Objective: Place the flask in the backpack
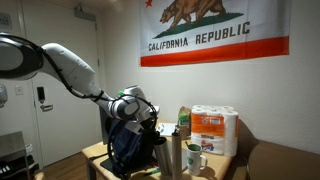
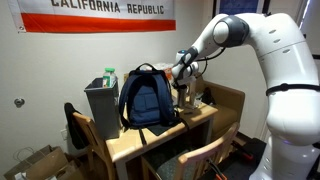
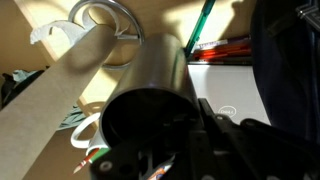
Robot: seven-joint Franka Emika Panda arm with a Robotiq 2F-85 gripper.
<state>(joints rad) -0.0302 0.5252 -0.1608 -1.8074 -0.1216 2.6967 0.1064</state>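
Claw (image 1: 149, 119) above desk (image 2: 130, 148), just beside the top of the backpack (image 1: 125, 148). Wrist view: flask (image 3: 150, 80) fills the centre, its dark near end right at the claw body. Fingers press on it.

Flask dark and upright, at the backpack's side, outside it. Backpack upright on desk, dark fabric at right edge of wrist view.

Brown cylinder (image 1: 175, 155) just beside flask, white mug (image 1: 196, 160) next along, paper rolls pack (image 1: 213, 130) behind. Metal wire ring (image 3: 100, 15) beyond flask. Grey bin (image 2: 102, 108) on backpack's far side.
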